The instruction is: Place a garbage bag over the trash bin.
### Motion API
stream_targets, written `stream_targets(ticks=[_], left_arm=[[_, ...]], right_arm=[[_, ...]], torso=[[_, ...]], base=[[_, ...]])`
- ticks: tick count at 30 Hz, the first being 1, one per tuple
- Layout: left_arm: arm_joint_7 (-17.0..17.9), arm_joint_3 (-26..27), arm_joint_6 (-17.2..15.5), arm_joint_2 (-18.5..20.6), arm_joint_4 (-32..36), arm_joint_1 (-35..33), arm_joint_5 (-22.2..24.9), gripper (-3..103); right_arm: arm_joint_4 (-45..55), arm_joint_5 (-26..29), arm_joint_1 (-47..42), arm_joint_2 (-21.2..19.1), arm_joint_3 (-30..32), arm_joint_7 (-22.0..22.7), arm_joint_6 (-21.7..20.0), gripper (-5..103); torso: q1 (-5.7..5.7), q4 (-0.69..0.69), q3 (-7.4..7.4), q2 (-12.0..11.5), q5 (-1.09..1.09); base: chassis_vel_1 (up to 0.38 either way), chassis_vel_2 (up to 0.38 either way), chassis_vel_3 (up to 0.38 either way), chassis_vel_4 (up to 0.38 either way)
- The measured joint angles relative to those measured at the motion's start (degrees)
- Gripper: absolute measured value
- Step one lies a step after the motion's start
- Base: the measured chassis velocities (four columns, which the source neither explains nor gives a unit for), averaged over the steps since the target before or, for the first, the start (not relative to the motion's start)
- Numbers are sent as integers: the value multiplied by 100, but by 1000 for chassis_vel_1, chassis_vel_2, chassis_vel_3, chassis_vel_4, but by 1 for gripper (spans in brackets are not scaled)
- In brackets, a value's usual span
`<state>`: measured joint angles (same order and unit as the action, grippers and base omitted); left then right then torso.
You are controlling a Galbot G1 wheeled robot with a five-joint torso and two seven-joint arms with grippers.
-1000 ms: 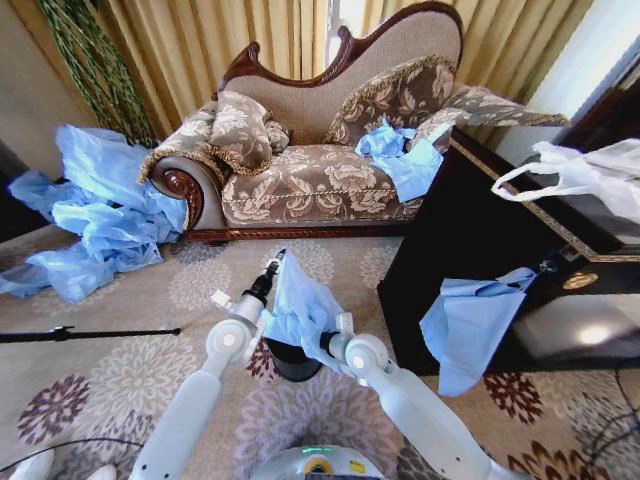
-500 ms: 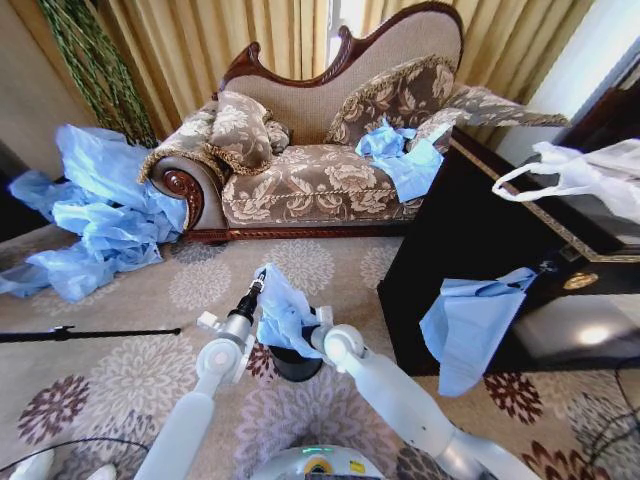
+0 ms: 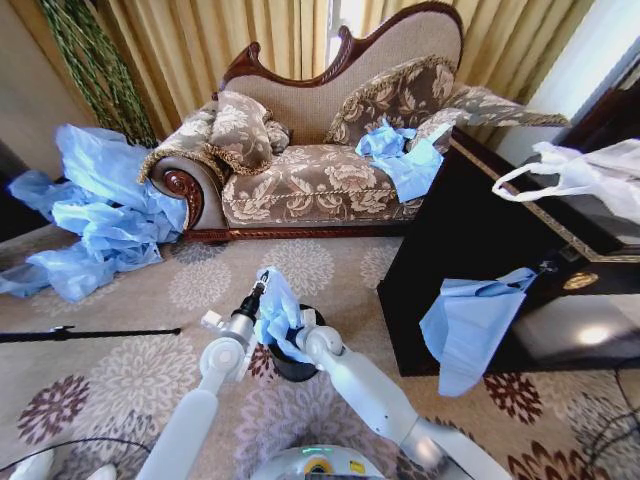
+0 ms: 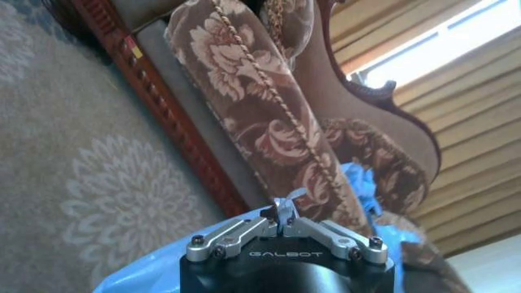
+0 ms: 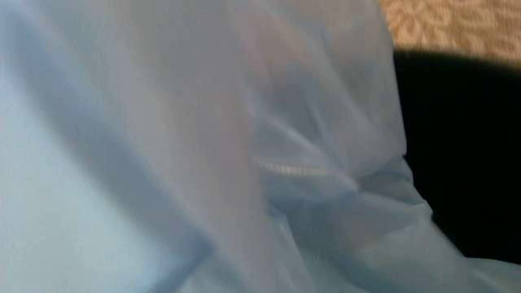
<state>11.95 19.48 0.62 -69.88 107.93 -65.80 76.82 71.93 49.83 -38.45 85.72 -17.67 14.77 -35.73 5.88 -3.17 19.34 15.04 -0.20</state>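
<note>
The light-blue garbage bag (image 3: 278, 318) hangs bunched right above the black trash bin (image 3: 296, 366), which stands on the carpet between my arms. My left gripper (image 3: 259, 288) is shut on the bag's upper edge. In the left wrist view a sliver of plastic sticks out between the closed fingertips (image 4: 284, 221), with more of the bag (image 4: 138, 278) below. My right arm (image 3: 335, 368) reaches in from the other side, and its gripper end is buried in the bag's folds. In the right wrist view the bag (image 5: 187, 152) drapes over the camera, with the bin (image 5: 464, 152) dark behind it.
A floral sofa (image 3: 320, 180) stands beyond the bin, with blue plastic (image 3: 405, 155) on its seat. A heap of blue sheeting (image 3: 95, 215) lies at left. A black cabinet (image 3: 460, 250) at right carries another blue bag (image 3: 470, 325) and a white bag (image 3: 590, 175). A black rod (image 3: 90, 333) lies on the carpet.
Both arms have come down and drawn together, lowering the bag from a spread sheet to a bunch just over the bin. The right arm has swung left into the bag.
</note>
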Motion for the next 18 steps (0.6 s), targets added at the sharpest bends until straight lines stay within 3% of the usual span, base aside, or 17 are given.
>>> stream_targets(ticks=[6,18], left_arm=[[224,-259,20,-49,-114,241,-274,0],[220,-593,-190,-110,-457,435,-963,0]], right_arm=[[-588,-329,31,175,97,-140,93,0],[-1374,-854,135,473,283,-215,249,0]], torso=[[0,-1,0,0,1],[-4,-1,-4,5,0]], base=[[0,0,0,0],[0,0,0,0]])
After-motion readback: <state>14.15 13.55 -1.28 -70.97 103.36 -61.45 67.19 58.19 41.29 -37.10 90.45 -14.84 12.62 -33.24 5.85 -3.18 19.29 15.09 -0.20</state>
